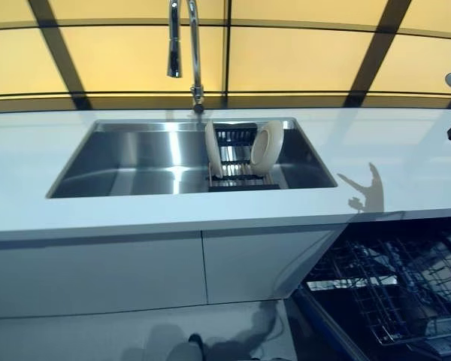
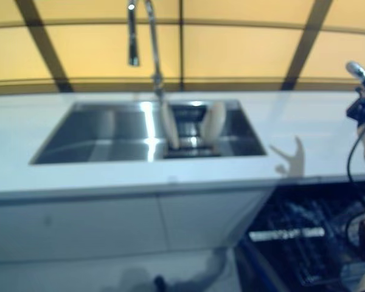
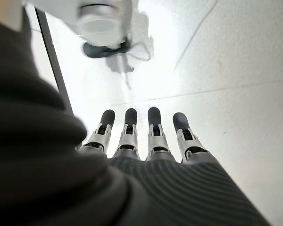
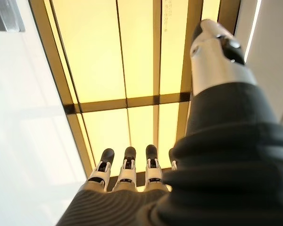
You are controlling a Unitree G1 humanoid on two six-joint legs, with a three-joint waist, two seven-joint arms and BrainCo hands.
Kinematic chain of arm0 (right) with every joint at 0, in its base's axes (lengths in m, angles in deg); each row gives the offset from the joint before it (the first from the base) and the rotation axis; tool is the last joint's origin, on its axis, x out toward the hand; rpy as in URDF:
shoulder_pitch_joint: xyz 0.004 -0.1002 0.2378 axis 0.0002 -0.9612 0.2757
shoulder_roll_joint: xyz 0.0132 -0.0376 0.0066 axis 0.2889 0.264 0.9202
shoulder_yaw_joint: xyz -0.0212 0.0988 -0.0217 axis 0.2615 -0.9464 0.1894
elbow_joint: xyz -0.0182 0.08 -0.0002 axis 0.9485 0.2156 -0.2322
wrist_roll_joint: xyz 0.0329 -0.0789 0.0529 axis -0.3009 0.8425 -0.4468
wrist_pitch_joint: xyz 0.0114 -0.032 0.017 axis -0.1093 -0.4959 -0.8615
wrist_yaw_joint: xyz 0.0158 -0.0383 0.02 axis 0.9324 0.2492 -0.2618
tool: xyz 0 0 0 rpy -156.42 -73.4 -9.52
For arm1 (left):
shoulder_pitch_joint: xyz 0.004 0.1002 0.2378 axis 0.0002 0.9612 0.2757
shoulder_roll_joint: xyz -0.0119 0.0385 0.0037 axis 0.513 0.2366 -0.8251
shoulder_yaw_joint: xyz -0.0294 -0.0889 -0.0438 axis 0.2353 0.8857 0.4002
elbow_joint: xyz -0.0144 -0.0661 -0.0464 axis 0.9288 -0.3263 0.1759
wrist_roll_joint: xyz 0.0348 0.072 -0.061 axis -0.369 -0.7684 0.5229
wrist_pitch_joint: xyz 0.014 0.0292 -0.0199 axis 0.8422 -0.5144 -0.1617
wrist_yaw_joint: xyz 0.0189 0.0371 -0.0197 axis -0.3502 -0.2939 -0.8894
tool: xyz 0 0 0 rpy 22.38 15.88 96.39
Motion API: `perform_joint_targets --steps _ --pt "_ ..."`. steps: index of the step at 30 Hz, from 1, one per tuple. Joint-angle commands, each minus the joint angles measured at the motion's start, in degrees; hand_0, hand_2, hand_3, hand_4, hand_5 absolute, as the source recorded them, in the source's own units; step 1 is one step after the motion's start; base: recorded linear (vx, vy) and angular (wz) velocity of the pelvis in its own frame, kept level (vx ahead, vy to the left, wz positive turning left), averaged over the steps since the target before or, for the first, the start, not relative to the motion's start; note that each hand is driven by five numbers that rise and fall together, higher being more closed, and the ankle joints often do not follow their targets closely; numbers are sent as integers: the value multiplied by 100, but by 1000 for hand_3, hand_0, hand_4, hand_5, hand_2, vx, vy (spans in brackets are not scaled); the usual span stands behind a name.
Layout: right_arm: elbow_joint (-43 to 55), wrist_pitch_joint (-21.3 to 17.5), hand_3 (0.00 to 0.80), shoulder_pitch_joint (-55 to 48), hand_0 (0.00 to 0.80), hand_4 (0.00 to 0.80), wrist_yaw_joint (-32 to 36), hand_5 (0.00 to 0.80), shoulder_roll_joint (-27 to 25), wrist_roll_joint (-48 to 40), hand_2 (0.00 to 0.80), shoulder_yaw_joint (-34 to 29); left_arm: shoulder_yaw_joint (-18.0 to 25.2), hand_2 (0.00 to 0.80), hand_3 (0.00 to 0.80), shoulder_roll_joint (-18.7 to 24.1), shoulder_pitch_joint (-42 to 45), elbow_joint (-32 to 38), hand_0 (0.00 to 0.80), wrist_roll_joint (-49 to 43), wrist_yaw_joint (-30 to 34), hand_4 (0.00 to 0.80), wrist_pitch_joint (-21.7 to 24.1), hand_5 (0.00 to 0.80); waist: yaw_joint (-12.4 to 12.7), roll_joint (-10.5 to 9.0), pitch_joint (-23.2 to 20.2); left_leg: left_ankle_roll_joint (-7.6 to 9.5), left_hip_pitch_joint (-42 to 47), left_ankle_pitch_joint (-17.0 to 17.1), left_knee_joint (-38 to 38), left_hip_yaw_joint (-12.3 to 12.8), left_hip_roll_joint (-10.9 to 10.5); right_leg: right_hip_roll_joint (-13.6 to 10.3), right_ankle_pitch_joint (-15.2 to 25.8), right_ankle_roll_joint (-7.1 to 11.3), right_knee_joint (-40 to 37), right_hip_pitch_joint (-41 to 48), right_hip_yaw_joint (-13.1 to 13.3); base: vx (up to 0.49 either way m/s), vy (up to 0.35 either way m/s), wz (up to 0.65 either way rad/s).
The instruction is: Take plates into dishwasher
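You are looking down on a white counter [image 1: 406,162] with a steel sink [image 1: 135,162] set into it; take the sink as your landmark. Left of the sink the counter runs bare to the edge of view, and the sink's left half is an open steel floor. A single tall faucet [image 1: 194,53] rises just behind the sink's back rim, near its middle, its spout hanging over the basin. In the right half of the sink stands one dark dish rack [image 1: 239,171], and it holds two white plates, both on edge. The left plate [image 1: 213,149] stands nearly upright and edge-on to you, its long axis vertical. The right plate [image 1: 267,148] stands apart from it at the far end of the rack, tilted, with its face turned toward the left plate. Open rack wires lie between the two. Right of the sink the counter is a clear strip up to its front edge. Below that edge, right of the white cabinet doors [image 1: 203,267] under the sink, the dishwasher [image 1: 391,297] stands open with one wire rack pulled out. Your left hand [image 3: 146,141] shows only in its own wrist view, fingers straight and relaxed over pale floor, holding nothing. Your right hand [image 4: 127,174] is raised right of the sink, fingers likewise straight, empty.
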Motion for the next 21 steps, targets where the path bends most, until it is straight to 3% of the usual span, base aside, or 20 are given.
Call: perform_joint_targets --steps 1,9,11,13,16,17,21 --pt "312 -87 0 682 0 0 303 0 -83 -161 0 63 -112 0 0 402 -176 109 0 126 -114 0 -12 0 340 -204 4 -213 380 -319 -207 15 -12 -407 201 609 -698 534 653 19 -24 30" --pt "388 98 0 700 0 0 33 0 17 178 0 232 -234 0 0 312 -97 204 0 9 -40 0 176 0 418 -283 -21 -130 333 -511 -12 196 10 -511 191 686 -759 640 559 44 3 18" --pt "429 76 0 665 0 0 2 0 43 277 0 242 -289 0 0 327 -87 245 0 -84 -32 0 196 0 410 -270 14 -44 401 -541 -60 200 -34 -470 59 697 -357 564 586 49 18 9" --pt "664 114 0 595 0 0 -116 0 94 188 0 264 -334 0 0 396 -108 294 0 -89 -28 0 186 0 344 -246 69 14 504 -501 -194 88 -50 -456 256 749 157 210 718 62 -85 10" --pt "846 188 0 602 0 0 -68 0 240 452 0 301 -304 0 0 472 -204 345 0 194 -141 0 124 0 307 -251 158 -104 655 -461 -304 115 124 -735 693 834 -384 64 718 29 -222 -6" --pt "891 206 0 705 0 0 -26 0 353 799 0 377 -177 0 0 500 -226 449 0 334 -181 0 99 0 288 -236 262 -164 737 -558 -276 180 276 -893 1009 896 -520 -243 730 -2 -315 -23" --pt "819 488 0 957 0 0 80 0 250 821 0 630 -75 0 0 509 -243 447 0 374 -305 0 87 0 318 -359 198 -299 546 -487 -110 261 505 -703 848 943 -871 -48 596 56 -243 -14"
